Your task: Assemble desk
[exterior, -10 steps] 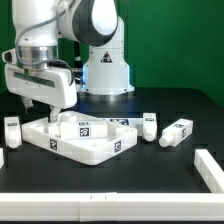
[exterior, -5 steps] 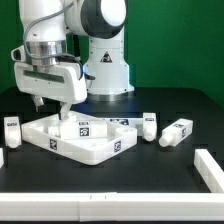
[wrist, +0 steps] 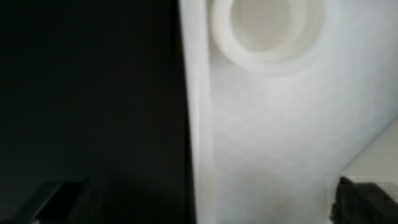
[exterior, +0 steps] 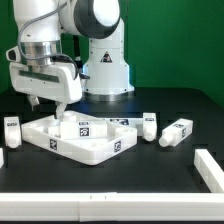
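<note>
The white desk panel (exterior: 82,142) lies flat on the black table, with tags on its rim. My gripper (exterior: 47,106) hangs open just above its corner on the exterior view's left, holding nothing. In the wrist view the panel (wrist: 285,130) fills one side, with a round corner hole (wrist: 269,30), and its edge runs between my gripper's (wrist: 205,205) wide-apart fingertips (wrist: 365,198). Loose tagged legs lie around: one (exterior: 12,127) left of the panel, two (exterior: 148,125) (exterior: 177,132) on its right, one (exterior: 66,122) by the gripper.
The arm's white base (exterior: 106,70) stands behind the panel before a green backdrop. A white rail (exterior: 40,208) runs along the table's front and another (exterior: 208,166) at the exterior view's right. A small white piece (exterior: 1,157) shows at the left border.
My hand has risen a little and turned slightly over the panel's left corner. The panel and the legs have not moved.
</note>
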Robot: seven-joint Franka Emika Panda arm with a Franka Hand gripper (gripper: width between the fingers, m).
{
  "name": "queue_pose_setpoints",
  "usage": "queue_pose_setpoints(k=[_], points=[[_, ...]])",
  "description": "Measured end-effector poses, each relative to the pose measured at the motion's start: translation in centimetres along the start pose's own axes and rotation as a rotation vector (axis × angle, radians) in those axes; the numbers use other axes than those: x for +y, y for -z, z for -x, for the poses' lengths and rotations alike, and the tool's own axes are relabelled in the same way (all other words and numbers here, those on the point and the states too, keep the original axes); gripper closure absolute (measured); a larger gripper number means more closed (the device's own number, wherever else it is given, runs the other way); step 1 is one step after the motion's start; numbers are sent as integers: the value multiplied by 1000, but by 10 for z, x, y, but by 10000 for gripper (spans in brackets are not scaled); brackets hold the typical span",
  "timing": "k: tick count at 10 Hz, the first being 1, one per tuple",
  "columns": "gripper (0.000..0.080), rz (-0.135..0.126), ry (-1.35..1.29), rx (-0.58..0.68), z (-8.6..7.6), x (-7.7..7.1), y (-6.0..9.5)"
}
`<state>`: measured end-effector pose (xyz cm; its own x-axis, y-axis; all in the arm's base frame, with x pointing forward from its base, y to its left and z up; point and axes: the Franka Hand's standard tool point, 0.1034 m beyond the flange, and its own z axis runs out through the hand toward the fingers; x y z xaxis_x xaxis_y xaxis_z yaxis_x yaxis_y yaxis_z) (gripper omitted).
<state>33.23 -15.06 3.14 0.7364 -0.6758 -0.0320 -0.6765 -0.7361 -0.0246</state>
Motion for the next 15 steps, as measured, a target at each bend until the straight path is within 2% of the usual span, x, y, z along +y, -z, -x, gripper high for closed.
queue_pose_setpoints(k=[5, 6, 7, 8, 10, 11, 13, 15], points=[[150, 1, 4, 1, 1, -1, 0], [150, -12, 14, -27, 2, -1, 0], [150, -44, 25, -71, -3, 2, 3], [150, -50, 111, -66, -13, 3, 7], [150, -67, 200, -67, -17, 21, -1], [150, -63, 168, -62, -14, 25, -4], [150, -62, 145, -69, -14, 20, -6], [150, -49, 108, -96, -9, 14, -19]])
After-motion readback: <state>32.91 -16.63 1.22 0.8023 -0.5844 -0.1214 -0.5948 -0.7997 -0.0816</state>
